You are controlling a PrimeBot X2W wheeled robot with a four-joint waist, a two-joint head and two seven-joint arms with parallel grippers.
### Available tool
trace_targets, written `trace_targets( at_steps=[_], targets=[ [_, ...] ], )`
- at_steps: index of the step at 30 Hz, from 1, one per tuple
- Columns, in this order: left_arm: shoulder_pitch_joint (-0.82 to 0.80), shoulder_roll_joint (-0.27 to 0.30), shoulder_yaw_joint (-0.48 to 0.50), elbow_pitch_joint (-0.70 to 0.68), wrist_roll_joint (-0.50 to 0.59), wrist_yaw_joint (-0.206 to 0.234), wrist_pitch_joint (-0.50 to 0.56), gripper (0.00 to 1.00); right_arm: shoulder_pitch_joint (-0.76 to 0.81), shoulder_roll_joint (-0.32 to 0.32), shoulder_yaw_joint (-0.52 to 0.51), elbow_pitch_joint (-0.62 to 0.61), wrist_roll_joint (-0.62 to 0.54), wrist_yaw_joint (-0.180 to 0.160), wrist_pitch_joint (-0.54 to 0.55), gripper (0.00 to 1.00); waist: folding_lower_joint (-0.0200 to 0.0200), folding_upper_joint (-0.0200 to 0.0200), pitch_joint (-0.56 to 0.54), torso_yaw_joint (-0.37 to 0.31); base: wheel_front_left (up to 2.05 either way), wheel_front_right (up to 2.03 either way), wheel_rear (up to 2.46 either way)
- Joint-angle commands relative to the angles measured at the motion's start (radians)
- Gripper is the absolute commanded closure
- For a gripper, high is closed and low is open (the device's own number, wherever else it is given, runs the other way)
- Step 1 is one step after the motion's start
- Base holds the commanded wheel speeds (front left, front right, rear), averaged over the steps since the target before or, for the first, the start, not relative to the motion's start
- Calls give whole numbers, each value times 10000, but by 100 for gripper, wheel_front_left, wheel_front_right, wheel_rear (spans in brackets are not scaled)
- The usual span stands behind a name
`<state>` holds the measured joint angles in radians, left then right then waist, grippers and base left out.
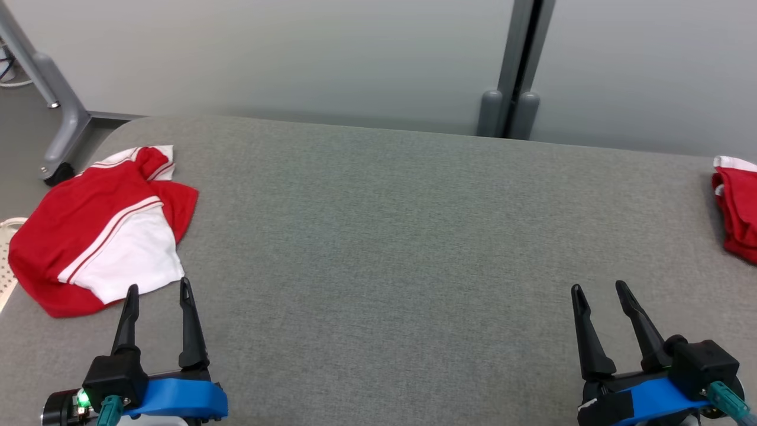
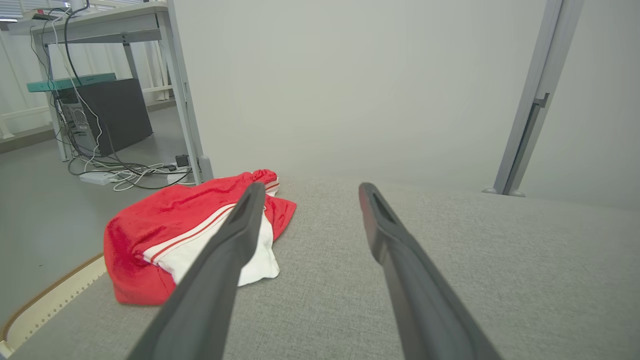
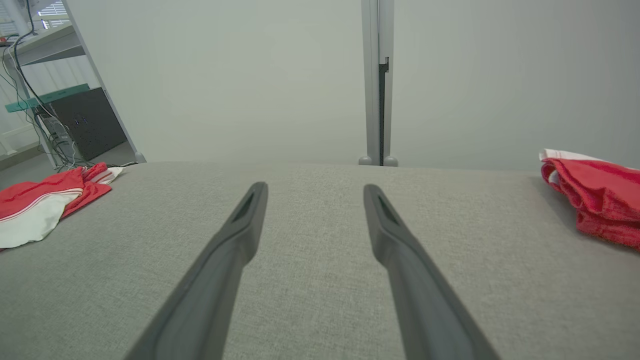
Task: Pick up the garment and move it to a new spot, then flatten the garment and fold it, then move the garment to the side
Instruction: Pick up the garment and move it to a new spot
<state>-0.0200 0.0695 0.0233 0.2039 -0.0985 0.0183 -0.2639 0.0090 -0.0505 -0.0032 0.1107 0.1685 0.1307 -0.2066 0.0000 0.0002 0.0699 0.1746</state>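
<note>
Left pincer (image 1: pixel 158 287) is hovering wide open, holding nothing, low over the grey counter (image 1: pixel 384 236). The red-and-white garment (image 1: pixel 100 231) is lying just beyond and left of its fingertips, near the counter's left edge; the two are apart. Right pincer (image 1: pixel 598 288) is likewise gaping empty. A second red garment (image 1: pixel 738 207) is lying folded at the counter's right edge, well apart from it.
</note>
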Motion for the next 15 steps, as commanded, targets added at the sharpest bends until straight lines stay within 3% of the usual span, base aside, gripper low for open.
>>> trace_targets(
  at_steps=[1,15],
  targets=[
    [-68,55,57,6,-32,27,-6,0,22,-5,3,12,-23,2,-6,0,0,-2,138,268,0,0,0],
    [29,19,251,10,-51,78,-6,0,60,-8,219,96,-26,2,-10,0,0,-2,155,2077,0,0,0]
  ],
)
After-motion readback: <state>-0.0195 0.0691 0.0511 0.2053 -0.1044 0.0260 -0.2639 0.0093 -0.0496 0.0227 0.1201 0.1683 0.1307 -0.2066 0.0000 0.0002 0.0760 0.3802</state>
